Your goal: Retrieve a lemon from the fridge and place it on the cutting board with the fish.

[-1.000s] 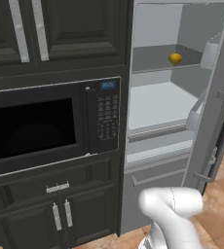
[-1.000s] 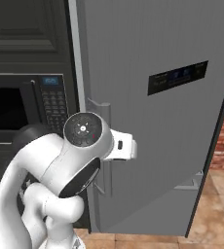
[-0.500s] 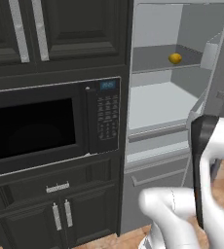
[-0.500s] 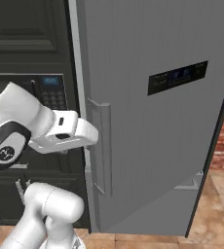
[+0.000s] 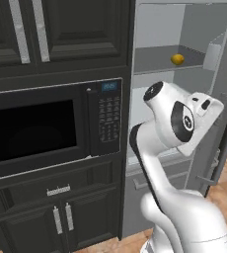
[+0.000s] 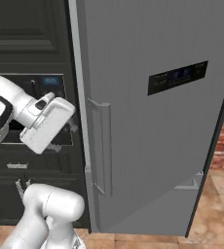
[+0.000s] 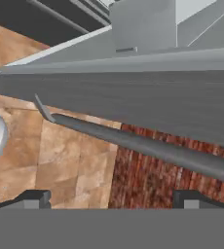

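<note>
The lemon (image 5: 177, 59), small and yellow-orange, lies on an upper shelf inside the open fridge (image 5: 160, 29). My arm is raised in front of the fridge's opening, with the white hand (image 5: 208, 109) below and to the right of the lemon, close to the open door. In the hand view my gripper (image 7: 111, 198) is open, its dark fingertips (image 7: 36, 197) far apart with nothing between them, and it faces the grey fridge door (image 7: 133, 92) and its long handle (image 7: 148, 146). The cutting board and the fish are out of view.
A black microwave (image 5: 36, 128) sits in dark cabinets left of the fridge. The open fridge door (image 6: 148, 121), with its dark display panel (image 6: 177, 78), stands to the right of my hand (image 6: 48, 124). Brown floor tiles and a brick wall lie beyond the door.
The arm has swung left from in front of the door's outer side to the fridge's opening. The gripper has stayed open. The lemon has not moved.
</note>
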Controlling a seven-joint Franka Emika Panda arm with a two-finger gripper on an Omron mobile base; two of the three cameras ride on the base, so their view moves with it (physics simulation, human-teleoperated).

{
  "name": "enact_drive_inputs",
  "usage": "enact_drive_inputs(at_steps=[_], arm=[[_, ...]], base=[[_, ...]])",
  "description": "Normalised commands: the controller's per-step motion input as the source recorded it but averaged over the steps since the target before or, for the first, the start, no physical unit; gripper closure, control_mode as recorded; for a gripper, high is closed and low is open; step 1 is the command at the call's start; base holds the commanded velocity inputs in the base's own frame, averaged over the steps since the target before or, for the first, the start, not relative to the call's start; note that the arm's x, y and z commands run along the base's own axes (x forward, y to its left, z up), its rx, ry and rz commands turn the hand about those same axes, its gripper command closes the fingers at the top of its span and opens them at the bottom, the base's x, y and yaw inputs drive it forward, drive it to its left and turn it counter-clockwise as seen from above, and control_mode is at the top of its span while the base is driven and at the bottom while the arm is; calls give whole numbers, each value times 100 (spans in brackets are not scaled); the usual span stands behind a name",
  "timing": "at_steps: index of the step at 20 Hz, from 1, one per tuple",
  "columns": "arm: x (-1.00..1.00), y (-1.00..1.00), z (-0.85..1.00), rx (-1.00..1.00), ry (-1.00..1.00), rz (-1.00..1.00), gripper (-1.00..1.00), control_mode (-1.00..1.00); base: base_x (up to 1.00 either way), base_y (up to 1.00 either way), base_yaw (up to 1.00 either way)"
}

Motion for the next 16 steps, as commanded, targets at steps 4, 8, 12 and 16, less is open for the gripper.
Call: enact_drive_inputs(at_steps=[4, 8, 12, 16], arm=[[75, 4, -22, -21, 39, 0, -100, -100], [74, 0, -2, -9, 18, 0, -100, -100], [16, -3, 0, 0, 3, 0, -100, -100], [23, -5, 0, 0, 4, 0, -100, -100]], base=[[0, 0, 0], [0, 0, 0], [0, 0, 0], [0, 0, 0]])
